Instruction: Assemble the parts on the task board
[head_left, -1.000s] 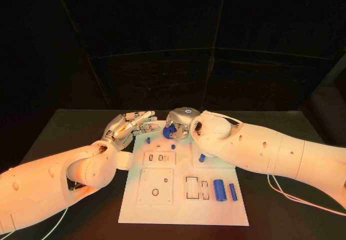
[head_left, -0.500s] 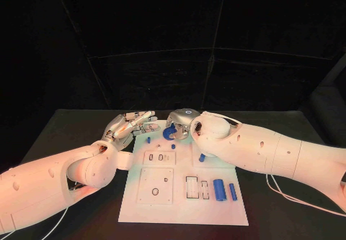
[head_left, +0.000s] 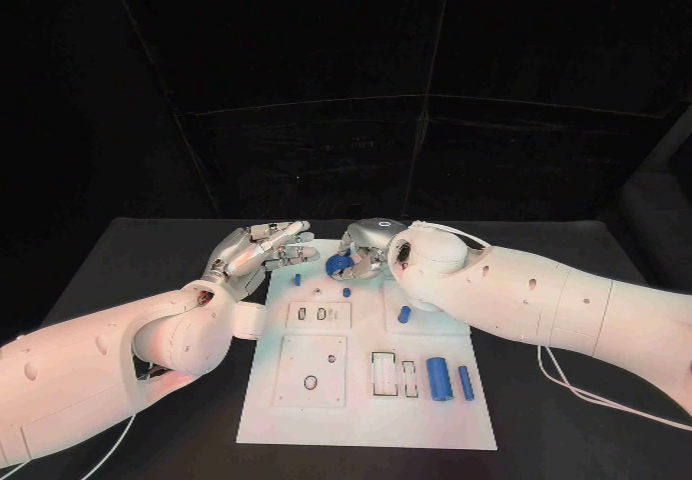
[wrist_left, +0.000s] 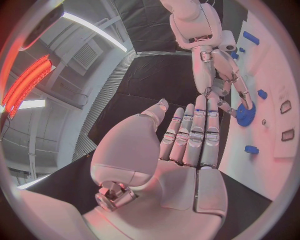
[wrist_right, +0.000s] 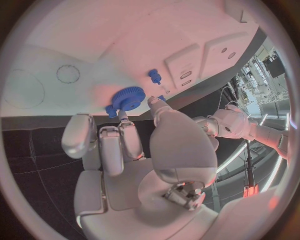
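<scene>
Work on the task board (head_left: 368, 425) looks only partly done, I think. The blue gear (head_left: 340, 264) sits at the far end of the board, near twelve o'clock, and the right hand (head_left: 368, 244) is opening around it, letting it go. Whether the gear is already seated I cannot tell. A small blue peg (head_left: 346, 293) stands just nearer than the gear, and another small blue piece (head_left: 297, 281) stands toward ten o'clock from it. Two blue cylinders (head_left: 440, 379) lie loose at about four o'clock on the board, beside open slots (head_left: 384, 375), so they most likely have to go in later. One more blue piece (head_left: 405, 314) lies close under the right arm, near two o'clock. The right arm reaches in from three o'clock, with its hand bent down over the gear. The left hand (head_left: 260, 247) hovers at eleven o'clock, just off the board's far corner above the black counter (head_left: 144, 250), flat, fingers straight and side by side, holding nothing.
</scene>
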